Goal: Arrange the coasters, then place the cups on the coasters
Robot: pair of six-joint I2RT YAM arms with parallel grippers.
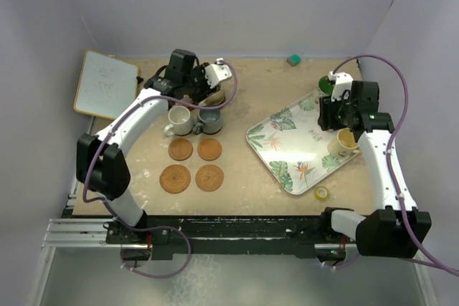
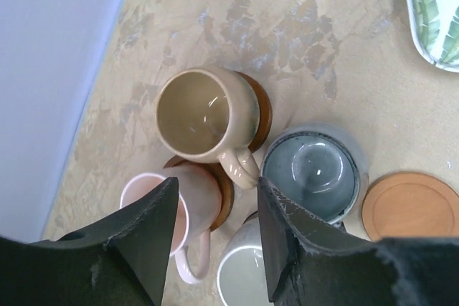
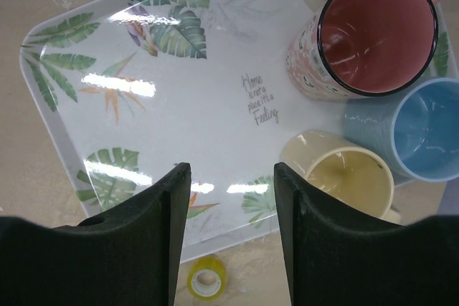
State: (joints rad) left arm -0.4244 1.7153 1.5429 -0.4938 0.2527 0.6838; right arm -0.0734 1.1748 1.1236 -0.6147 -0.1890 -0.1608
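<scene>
Four coasters [image 1: 209, 150] squared left of centre, mug cluster [image 1: 179, 120] just behind; tray [image 1: 283, 148] to the right holding mugs [image 1: 344, 142] at its right end, tape roll [image 1: 322, 193] before it.

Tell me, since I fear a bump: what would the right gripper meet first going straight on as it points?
Probably a bare patch of the leaf-patterned white rectangular tray, beside the pale yellow ceramic mug; the right gripper frames no cup between its open jaws.

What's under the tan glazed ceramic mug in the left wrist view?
A dark brown round coaster: only a crescent of its rim shows past the tan glazed ceramic mug. The rest is covered by the mug.
</scene>
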